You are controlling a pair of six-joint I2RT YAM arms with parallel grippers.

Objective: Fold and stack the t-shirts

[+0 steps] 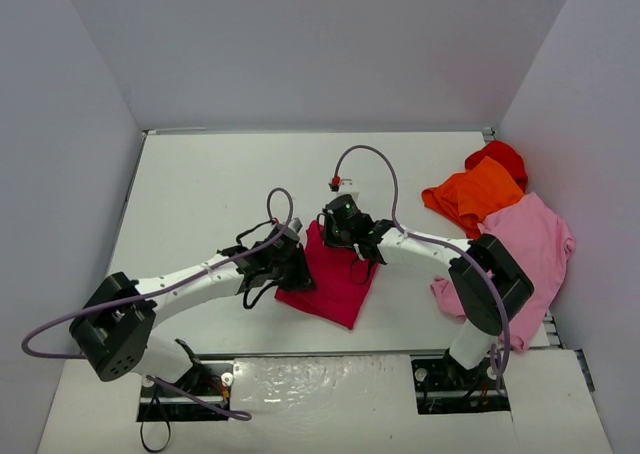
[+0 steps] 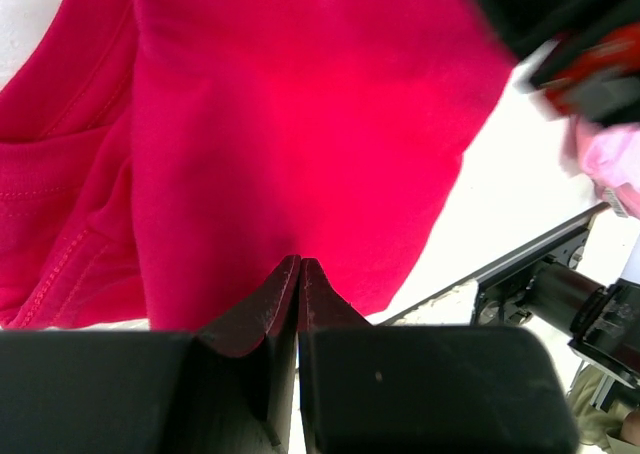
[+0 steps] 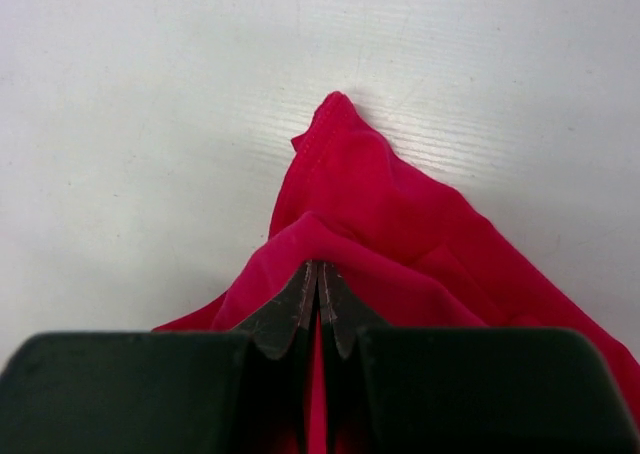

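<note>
Left gripper (image 2: 300, 266) shut, empty over the cloth, right gripper (image 3: 318, 269) pinched shut on crimson soft cloth t-shirt (image 1: 338, 284) edge; likely lifting for fold.

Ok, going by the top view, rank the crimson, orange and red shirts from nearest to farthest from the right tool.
1. Crimson shirt, centre, pinched in the right tool.
2. Orange shirt, far right.
3. Red shirt, just beyond the orange one.
</note>
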